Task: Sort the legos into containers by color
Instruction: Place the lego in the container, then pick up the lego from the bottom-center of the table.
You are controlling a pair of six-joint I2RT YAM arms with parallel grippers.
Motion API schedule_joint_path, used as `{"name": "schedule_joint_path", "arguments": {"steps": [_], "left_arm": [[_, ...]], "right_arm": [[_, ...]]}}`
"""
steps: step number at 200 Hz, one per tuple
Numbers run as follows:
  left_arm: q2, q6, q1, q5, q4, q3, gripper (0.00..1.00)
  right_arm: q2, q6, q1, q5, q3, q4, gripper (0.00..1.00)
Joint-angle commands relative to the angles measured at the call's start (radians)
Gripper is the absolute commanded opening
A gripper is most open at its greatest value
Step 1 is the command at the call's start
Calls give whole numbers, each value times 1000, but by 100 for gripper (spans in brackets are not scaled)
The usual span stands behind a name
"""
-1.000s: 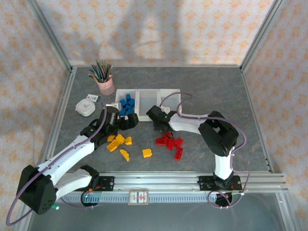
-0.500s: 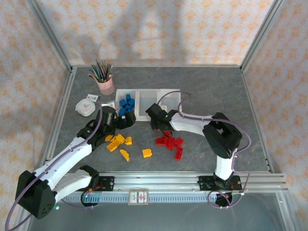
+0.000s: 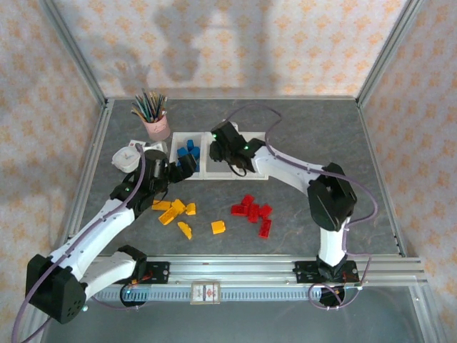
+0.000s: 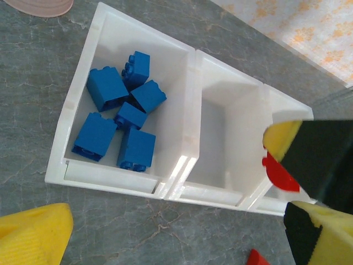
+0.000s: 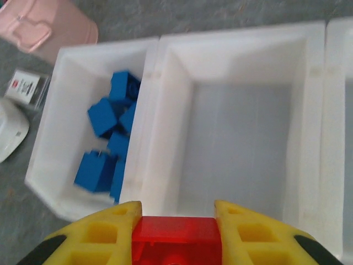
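Three joined white bins (image 3: 255,163) stand mid-table. The left bin holds several blue legos (image 3: 188,151) (image 4: 121,118) (image 5: 109,144). My right gripper (image 3: 223,148) (image 5: 175,232) hovers over the middle bin (image 5: 242,138), shut on a red lego (image 5: 175,238). That gripper and its red brick (image 4: 278,174) also appear at the right of the left wrist view. My left gripper (image 3: 184,164) (image 4: 176,243) is open with nothing between its fingers, just in front of the bins' near wall (image 4: 182,179). Yellow legos (image 3: 173,211) and red legos (image 3: 251,211) lie loose on the table.
A pink cup of pencils (image 3: 156,125) stands behind the bins on the left. Beside it are a white round object (image 3: 127,158) and a small card (image 3: 138,145). The loose bricks nearest my left gripper are yellow. Metal frame posts border the table.
My right gripper rose from the red pile with a red lego and moved back-left over the middle bin. The left gripper crept slightly back towards the bins.
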State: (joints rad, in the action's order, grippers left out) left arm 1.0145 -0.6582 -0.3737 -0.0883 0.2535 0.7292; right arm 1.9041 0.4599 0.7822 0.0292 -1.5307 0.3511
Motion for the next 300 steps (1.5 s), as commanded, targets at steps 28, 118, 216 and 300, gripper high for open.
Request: {"name": "schedule_joint_path", "arguments": {"steps": [28,118,216,300], "left_arm": [[72,-26,15,27,-99,44,99],[69,12,15,6,-80,66,99],[-38,31,-93,-78,-29,7,99],[-28,-49,-263,-64,-164,-88,99]], "right_arm": [[205,-115,-28,-107,-214,67,29],[81,-148,-35,-107,-150,58,54],[-317,7,-35,-110,310,117,71],[-553,175,-34,-161,681,157,82]]}}
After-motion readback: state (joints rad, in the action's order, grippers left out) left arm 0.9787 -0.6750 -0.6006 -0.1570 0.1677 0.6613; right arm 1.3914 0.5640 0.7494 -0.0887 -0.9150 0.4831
